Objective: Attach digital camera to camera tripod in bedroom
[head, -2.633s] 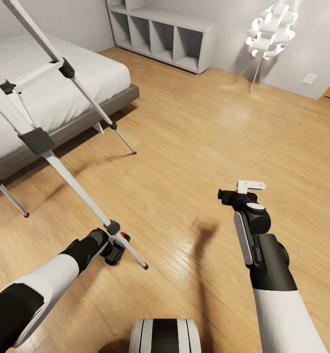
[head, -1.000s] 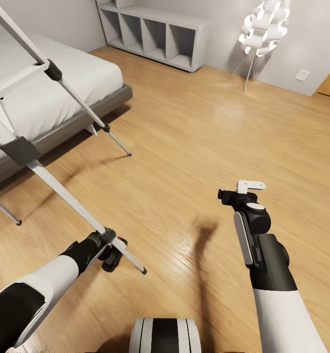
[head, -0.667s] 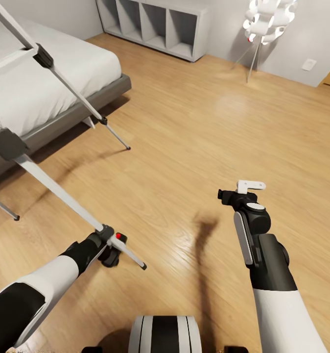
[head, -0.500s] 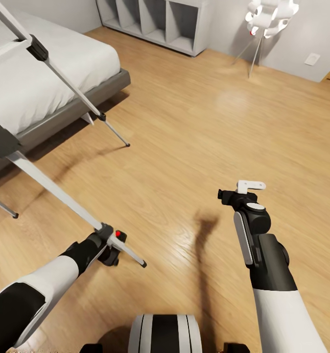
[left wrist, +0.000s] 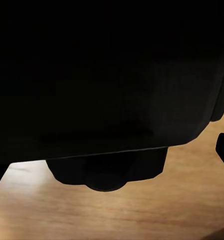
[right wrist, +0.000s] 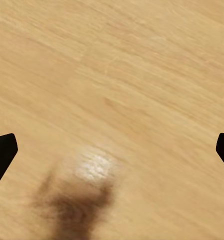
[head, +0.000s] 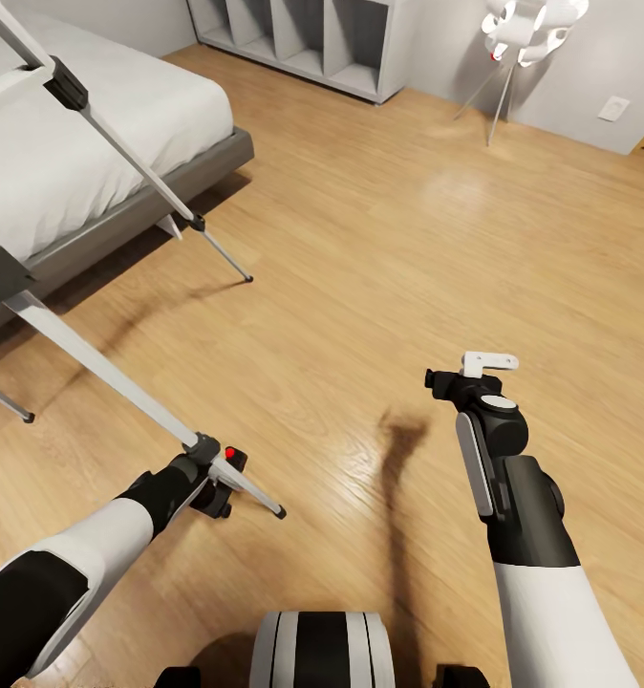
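In my left gripper [head: 203,480] sits the digital camera [head: 225,472], small and black with a red button on top; the gripper is shut on it low over the wood floor. Its dark body [left wrist: 107,85] takes up most of the left wrist view. The camera tripod [head: 102,368] stands at the left, its near silver leg slanting down right in front of the camera to a foot on the floor. Its head is out of view. My right gripper [head: 453,379] hangs open over bare floor at the right, and its dark fingertips [right wrist: 2,152] stand wide apart.
A grey bed [head: 93,162] with a white mattress lies at the left behind the tripod. A grey cubby shelf [head: 303,38] and a white floor lamp [head: 527,29] stand along the far wall. Open wood floor [head: 398,239] stretches ahead and right.
The whole head view has shifted: bed, shelf and lamp slid up and left as the camera moved. Both arms keep their places in the picture, and the red button shows again.
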Motion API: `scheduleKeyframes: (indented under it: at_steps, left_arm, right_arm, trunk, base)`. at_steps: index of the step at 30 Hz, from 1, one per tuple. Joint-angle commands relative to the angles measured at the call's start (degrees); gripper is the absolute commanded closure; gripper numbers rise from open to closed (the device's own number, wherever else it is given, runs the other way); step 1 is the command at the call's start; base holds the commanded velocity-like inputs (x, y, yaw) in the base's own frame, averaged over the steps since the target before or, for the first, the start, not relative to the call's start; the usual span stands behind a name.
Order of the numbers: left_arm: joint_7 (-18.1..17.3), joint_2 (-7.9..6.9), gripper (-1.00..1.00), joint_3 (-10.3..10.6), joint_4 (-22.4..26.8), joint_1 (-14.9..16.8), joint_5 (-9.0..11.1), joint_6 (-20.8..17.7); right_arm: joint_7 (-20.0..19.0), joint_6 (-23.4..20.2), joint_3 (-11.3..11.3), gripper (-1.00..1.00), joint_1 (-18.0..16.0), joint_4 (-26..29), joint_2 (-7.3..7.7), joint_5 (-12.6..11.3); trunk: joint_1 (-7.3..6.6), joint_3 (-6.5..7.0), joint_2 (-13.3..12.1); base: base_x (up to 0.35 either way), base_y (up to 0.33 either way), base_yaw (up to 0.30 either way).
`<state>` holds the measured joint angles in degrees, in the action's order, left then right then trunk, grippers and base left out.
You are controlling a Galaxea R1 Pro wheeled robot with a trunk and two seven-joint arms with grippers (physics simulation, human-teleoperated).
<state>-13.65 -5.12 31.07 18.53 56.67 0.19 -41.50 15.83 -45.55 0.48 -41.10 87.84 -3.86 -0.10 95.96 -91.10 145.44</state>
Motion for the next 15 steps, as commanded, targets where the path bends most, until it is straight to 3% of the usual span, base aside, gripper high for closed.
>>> scheduleKeyframes:
  at_steps: [1,15]
  left_arm:
    - [-0.24,-0.06,-1.00,0.30,0.14,0.02,-0.01,-0.25]
    - [-0.15,-0.06,-1.00,0.30,0.18,0.02,-0.02,-0.25]
  right_arm:
    - [0.25,-0.29,0.05,-1.00,-0.03,0.05,-0.01,-0.02]
    - [0.19,-0.24,0.05,-1.00,-0.03,-0.48,0.34,0.18]
  trunk:
    - [-0.01,-0.03,0.01]
    - [-0.01,-0.03,0.01]
  base:
    - [0.000,0.000,0.000]
    - [0.000,0.000,0.000]
